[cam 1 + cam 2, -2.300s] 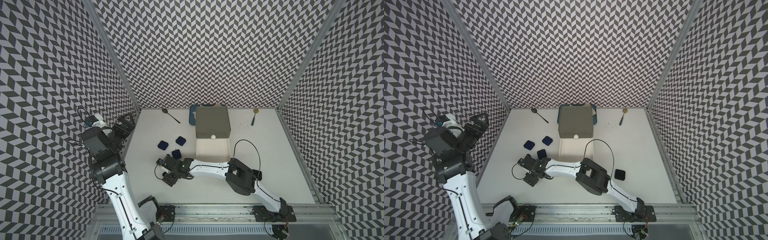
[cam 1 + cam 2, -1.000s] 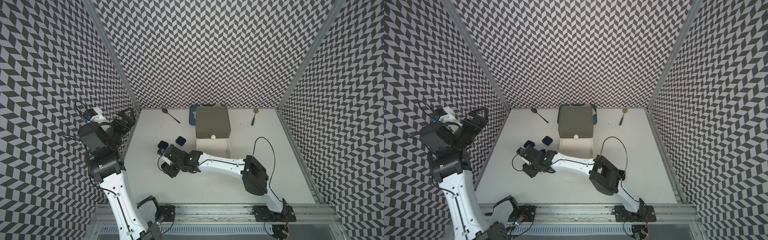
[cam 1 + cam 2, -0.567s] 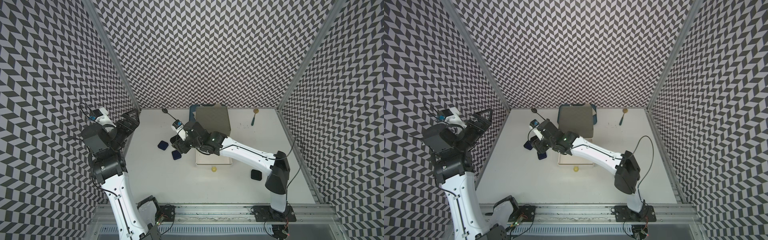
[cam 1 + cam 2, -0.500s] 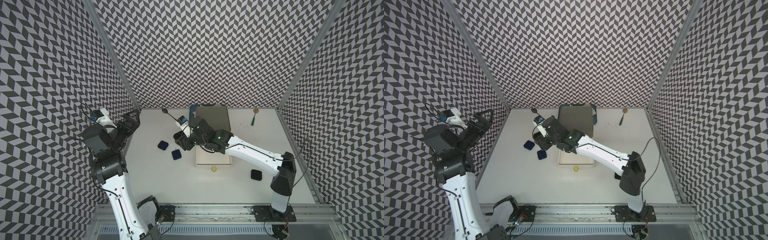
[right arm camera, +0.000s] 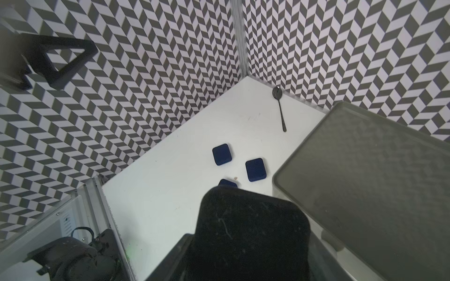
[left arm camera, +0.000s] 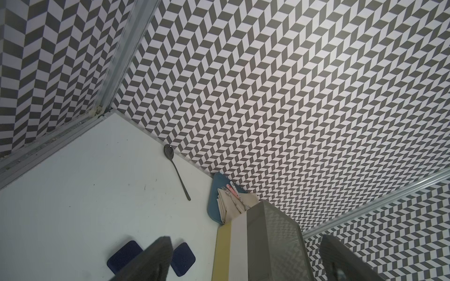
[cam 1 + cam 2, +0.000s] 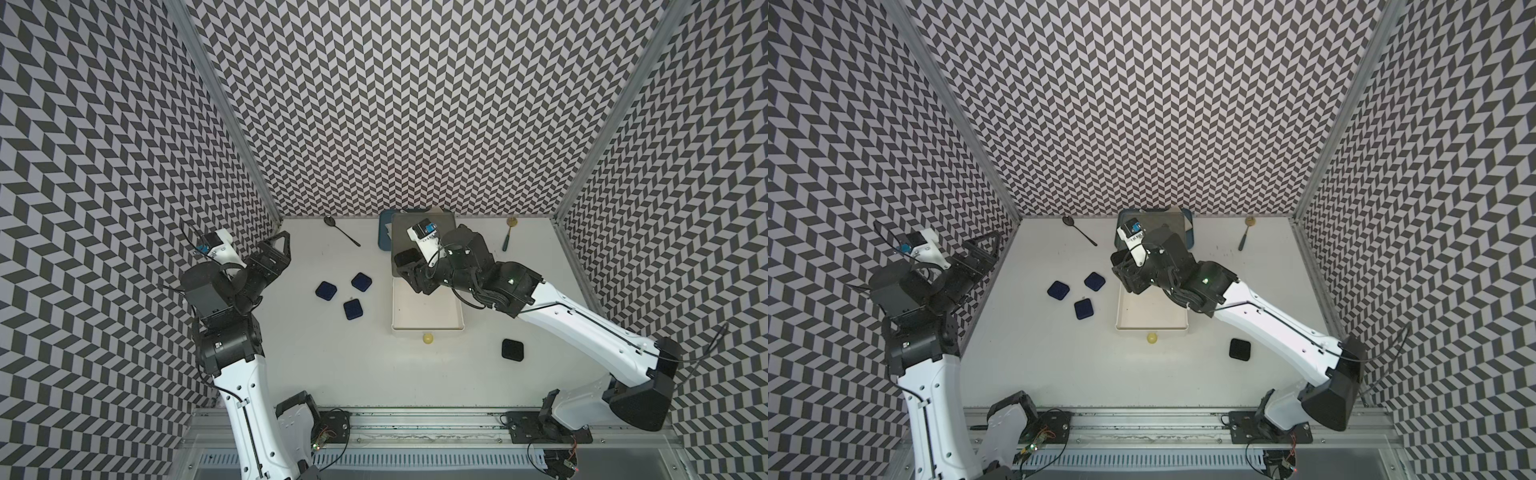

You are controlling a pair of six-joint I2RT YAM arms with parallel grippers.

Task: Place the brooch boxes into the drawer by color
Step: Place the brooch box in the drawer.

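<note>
Now right gripper (image 7: 411, 270), clamped on black box (image 5: 250, 231), hangs over rear-left corner of white drawer (image 7: 428, 329), previously outside its rim. Left gripper (image 7: 272, 255) gapes by the wall (image 7: 124, 166).

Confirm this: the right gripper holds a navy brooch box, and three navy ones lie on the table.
Wrong colour: the right gripper holds a black brooch box, as the right wrist view shows. Three navy brooch boxes do lie on the table.

Black spoon (image 7: 343, 232), green-handled spoon (image 7: 507, 237) and blue tray (image 7: 383, 241) with beige napkin (image 6: 227, 203) along the table's (image 7: 374, 374) back edge
</note>
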